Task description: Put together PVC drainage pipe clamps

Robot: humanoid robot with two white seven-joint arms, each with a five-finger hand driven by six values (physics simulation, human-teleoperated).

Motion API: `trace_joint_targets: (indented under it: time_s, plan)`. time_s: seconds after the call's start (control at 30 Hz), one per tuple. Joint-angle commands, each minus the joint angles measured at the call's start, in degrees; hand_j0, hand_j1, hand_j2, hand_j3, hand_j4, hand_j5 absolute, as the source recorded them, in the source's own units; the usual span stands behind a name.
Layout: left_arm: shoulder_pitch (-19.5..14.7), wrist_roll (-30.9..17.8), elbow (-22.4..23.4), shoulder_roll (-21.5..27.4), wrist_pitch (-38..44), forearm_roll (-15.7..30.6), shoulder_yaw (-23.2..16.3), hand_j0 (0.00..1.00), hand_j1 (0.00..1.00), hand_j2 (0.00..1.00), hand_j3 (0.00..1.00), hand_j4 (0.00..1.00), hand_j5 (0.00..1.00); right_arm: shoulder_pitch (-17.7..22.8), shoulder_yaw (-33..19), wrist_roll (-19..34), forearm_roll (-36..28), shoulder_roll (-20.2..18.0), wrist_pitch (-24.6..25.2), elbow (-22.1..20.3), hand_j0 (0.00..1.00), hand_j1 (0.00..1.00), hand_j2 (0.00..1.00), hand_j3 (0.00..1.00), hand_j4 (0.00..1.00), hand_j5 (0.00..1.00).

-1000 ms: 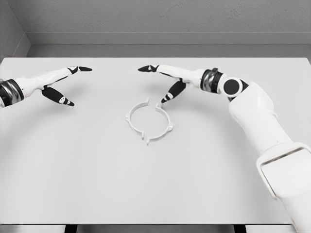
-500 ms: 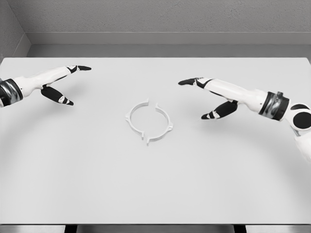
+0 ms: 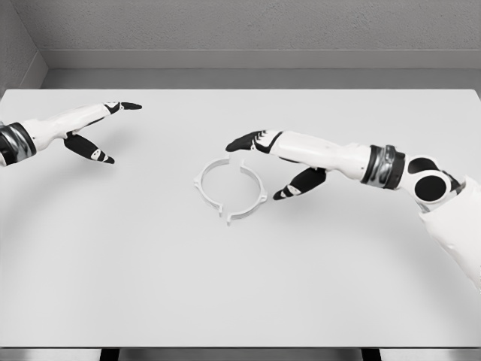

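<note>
Two white half-ring clamp pieces point(image 3: 229, 188) lie on the white table point(image 3: 240, 286) near its middle, set facing each other as a near-closed ring with small gaps at top and bottom. My right hand point(image 3: 264, 164) hovers just right of the ring, fingers stretched out flat toward the left and thumb hanging below, holding nothing. Its fingertips point(image 3: 239, 142) reach above the ring's upper right edge. My left hand point(image 3: 105, 131) rests spread at the far left of the table, well away from the ring.
A grey wall runs behind the table's far edge point(image 3: 240, 89). The right forearm point(image 3: 353, 162) stretches across the right half of the table.
The right hand pulled away to the right half a second ago, then came back left and lower, beside the ring. The ring and the left hand have not moved.
</note>
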Motion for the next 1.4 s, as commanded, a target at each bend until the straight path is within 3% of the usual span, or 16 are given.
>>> trace_joint_targets:
  time_s: [0.0, 0.27, 0.63, 1.03, 1.37]
  plan:
    - [0.0, 0.0, 0.0, 0.0, 0.1, 0.4, 0.1, 1.00, 1.00, 1.00, 1.00, 1.00, 1.00, -0.1, 0.6, 0.0, 1.2, 1.4, 0.1, -0.5, 1.00, 1.00, 1.00, 1.00, 1.00, 1.00]
    - [0.0, 0.1, -0.1, 0.0, 0.1, 0.4, 0.1, 1.00, 1.00, 1.00, 1.00, 1.00, 1.00, 0.2, 1.5, 0.0, 3.0, 2.7, 0.1, -0.1, 1.00, 1.00, 1.00, 1.00, 1.00, 1.00]
    - [0.0, 0.0, 0.0, 0.1, 0.1, 0.5, 0.1, 1.00, 1.00, 1.00, 1.00, 1.00, 1.00, -0.3, 2.3, 0.0, 6.8, 7.2, 0.1, 5.8, 1.00, 1.00, 1.00, 1.00, 1.00, 1.00]
    - [0.0, 0.1, -0.1, 0.0, 0.1, 0.5, 0.1, 1.00, 1.00, 1.00, 1.00, 1.00, 1.00, -0.9, 2.3, 0.0, 8.4, 8.8, 0.1, 9.1, 1.00, 1.00, 1.00, 1.00, 1.00, 1.00]
    - [0.0, 0.0, 0.6, 0.6, 0.1, 1.5, 1.4, 1.00, 1.00, 1.00, 1.00, 1.00, 1.00, -0.7, 2.7, 0.0, 8.8, 8.7, 0.1, 9.1, 1.00, 1.00, 1.00, 1.00, 1.00, 1.00]
